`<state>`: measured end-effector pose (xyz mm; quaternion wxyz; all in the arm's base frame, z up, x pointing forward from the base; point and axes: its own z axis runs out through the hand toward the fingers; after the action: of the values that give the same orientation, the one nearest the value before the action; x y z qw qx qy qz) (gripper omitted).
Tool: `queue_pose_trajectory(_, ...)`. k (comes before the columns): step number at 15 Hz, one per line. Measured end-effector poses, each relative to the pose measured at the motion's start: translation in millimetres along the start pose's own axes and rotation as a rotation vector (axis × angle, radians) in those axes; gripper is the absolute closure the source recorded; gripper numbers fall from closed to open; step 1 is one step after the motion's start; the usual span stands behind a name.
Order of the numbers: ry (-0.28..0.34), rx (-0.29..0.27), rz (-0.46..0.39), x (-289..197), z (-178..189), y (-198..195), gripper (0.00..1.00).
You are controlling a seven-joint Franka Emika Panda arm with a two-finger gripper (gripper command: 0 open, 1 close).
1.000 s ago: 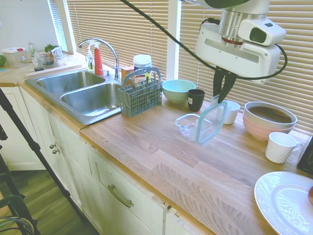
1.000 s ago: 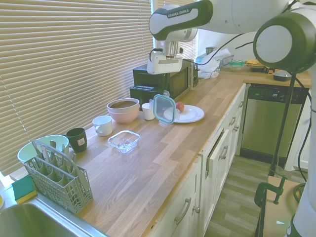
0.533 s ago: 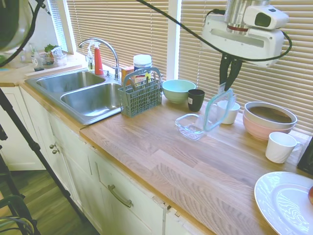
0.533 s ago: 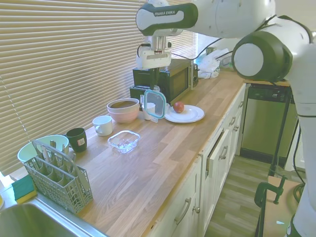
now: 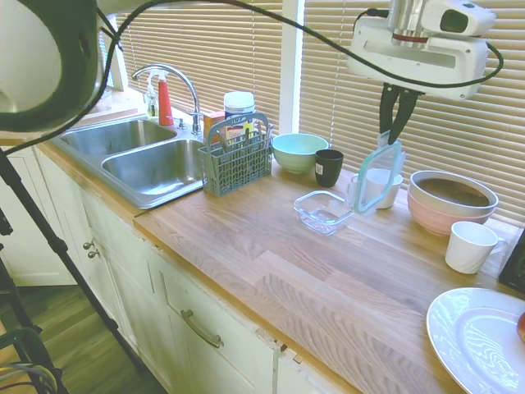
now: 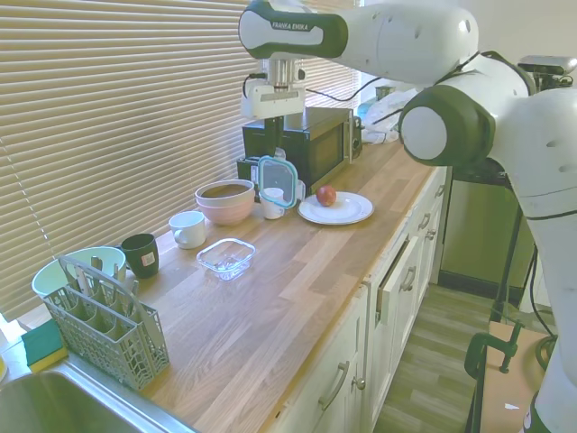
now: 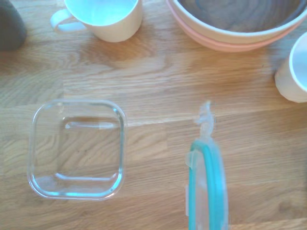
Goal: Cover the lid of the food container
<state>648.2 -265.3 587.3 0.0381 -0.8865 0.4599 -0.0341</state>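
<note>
Lid (image 5: pixel 379 177) hanging on edge from the gripper (image 5: pixel 399 135), whose two dark fingers are pinched shut on its top rim. It dangles straight down below the fingertips, well clear of the wooden counter (image 5: pixel 344 279). The teal-rimmed lid stands close to vertical, so its long axis runs up and down rather than flat.

The container (image 5: pixel 324 211), a shallow clear glass dish, sits empty and open on the counter. It lies below the fingers and off to one side, toward the sink (image 5: pixel 135 156) end of the counter, not directly under the lid. In the wrist view the lid's teal edge (image 7: pixel 208 187) and the dish (image 7: pixel 76 148) appear side by side with bare wood between them, which confirms the offset.

A small white cup (image 5: pixel 381 187) stands just behind the hanging lid, and a pink bowl (image 5: pixel 451 199) sits beyond that, on the far side from the dish. A dark mug (image 5: pixel 328 167) stands near the dish on its other side.

Judged from this, the coming move depends on two things: carrying the lid sideways until it is over the dish, and tipping it from upright to flat so the rim can seat on the glass.
</note>
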Motion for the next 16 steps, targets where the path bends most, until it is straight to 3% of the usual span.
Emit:
queue_pose_trajectory(9,0.023,-0.012,-0.043,-40.1,62.0,-84.1,1.0)
queue_pose_trajectory(16,0.037,-0.029,-0.041,-61.1,74.8,-97.6,1.0)
